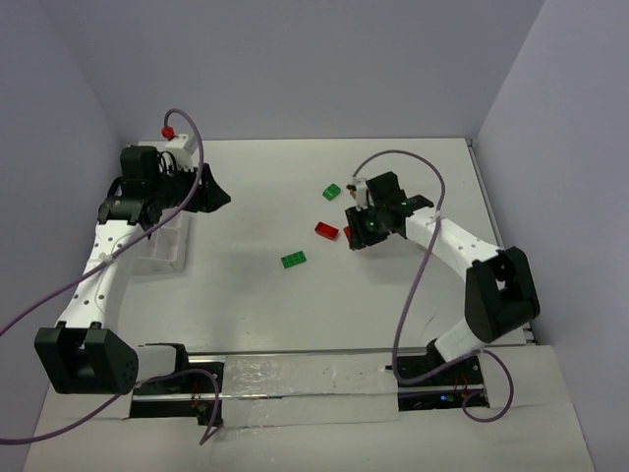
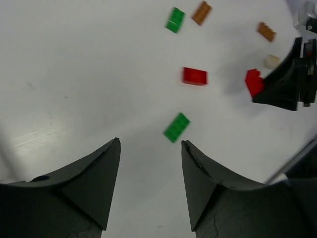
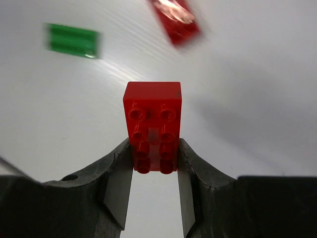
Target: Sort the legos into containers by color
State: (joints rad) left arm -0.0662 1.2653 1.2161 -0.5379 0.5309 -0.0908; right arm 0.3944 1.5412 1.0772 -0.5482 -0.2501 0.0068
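R gripper (image 3: pixel 153 151), bottom middle of its view, pinched 1 small red studded plastic brick (image 3: pixel 152 111); L gripper (image 2: pixel 150 146) was part open, holding nothing.

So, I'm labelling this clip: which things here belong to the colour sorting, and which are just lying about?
Job: held red brick in right gripper; loose red brick; green bricks; orange bricks; tan brick; white box.
Lying about: purple cables; shiny strip by the bases.

This looks to me like a robotics lab cell: a bare white worktop (image 1: pixel 246 315) boxed in by plain pale walls (image 1: pixel 295 69), my left arm (image 1: pixel 98 261) and right arm (image 1: pixel 447 241) bolted at its near edge, purple cables (image 1: pixel 393 151) looping loose over it.
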